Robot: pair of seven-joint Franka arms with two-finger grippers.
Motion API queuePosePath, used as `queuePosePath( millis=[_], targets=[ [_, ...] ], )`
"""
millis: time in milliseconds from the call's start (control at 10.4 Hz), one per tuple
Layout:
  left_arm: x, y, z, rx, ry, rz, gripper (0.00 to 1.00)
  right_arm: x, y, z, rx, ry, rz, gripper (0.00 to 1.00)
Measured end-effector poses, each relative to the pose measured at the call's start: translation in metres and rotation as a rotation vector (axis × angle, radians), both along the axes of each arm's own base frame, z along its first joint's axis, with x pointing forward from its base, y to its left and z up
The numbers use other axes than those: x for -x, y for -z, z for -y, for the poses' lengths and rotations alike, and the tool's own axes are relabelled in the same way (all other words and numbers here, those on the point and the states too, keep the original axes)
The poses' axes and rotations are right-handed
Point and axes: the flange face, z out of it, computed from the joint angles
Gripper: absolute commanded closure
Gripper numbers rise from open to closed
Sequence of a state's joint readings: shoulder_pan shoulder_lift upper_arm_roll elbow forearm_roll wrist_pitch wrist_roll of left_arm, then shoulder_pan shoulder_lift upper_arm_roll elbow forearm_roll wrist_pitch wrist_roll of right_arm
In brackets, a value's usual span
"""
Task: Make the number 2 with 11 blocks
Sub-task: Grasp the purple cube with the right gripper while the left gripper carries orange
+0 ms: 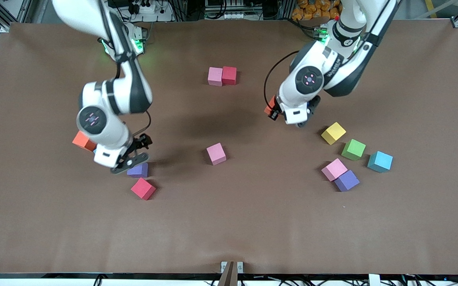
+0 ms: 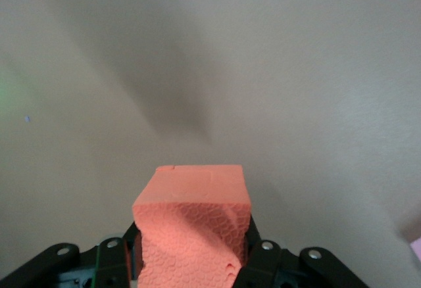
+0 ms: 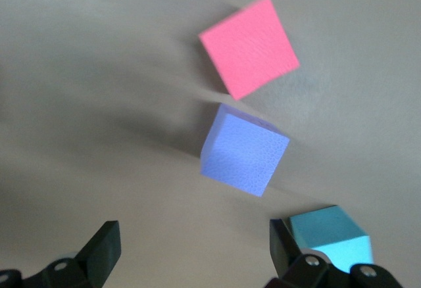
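Left gripper (image 1: 273,113): closed tight on an orange block (image 2: 194,225), held over bare table in the upper middle of the frame.
Right gripper (image 3: 196,255): jaws wide apart and holding nothing, high over a purple block (image 3: 243,150), with a red block (image 3: 250,46) just beside it.
Started pair: pink block (image 1: 215,76) and red cube (image 1: 229,75) touching, upper centre.
Lone pink cube (image 1: 216,153): centre of the frame.
Loose cluster: yellow block (image 1: 333,133), green block (image 1: 353,149) and teal block (image 1: 380,161), toward the left arm's end.

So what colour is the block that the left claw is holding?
Orange. The block shows best in the left wrist view, clamped in the left claw.
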State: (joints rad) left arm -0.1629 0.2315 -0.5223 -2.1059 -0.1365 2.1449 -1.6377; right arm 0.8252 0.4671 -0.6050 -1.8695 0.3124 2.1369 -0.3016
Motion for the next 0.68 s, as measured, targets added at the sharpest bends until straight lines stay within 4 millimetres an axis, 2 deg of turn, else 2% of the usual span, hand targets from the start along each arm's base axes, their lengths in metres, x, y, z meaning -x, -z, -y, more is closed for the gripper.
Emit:
queuePosePath(
  millis=[290, 483, 676],
  targets=[
    [0.054, 0.024, 0.027, 0.002, -0.12, 0.01, 0.88, -0.014, 0.036, 0.022, -0.085, 0.165, 0.023, 0.0],
    [0.075, 0.035, 0.029, 0.004, -0.197, 0.013, 0.88, -0.024, 0.057, 0.037, -0.084, 0.205, 0.074, 0.0],
    [0.093, 0.046, 0.03, 0.005, -0.308, -0.005, 0.87, -0.027, 0.075, 0.038, -0.066, 0.213, 0.105, 0.0]
  ],
)
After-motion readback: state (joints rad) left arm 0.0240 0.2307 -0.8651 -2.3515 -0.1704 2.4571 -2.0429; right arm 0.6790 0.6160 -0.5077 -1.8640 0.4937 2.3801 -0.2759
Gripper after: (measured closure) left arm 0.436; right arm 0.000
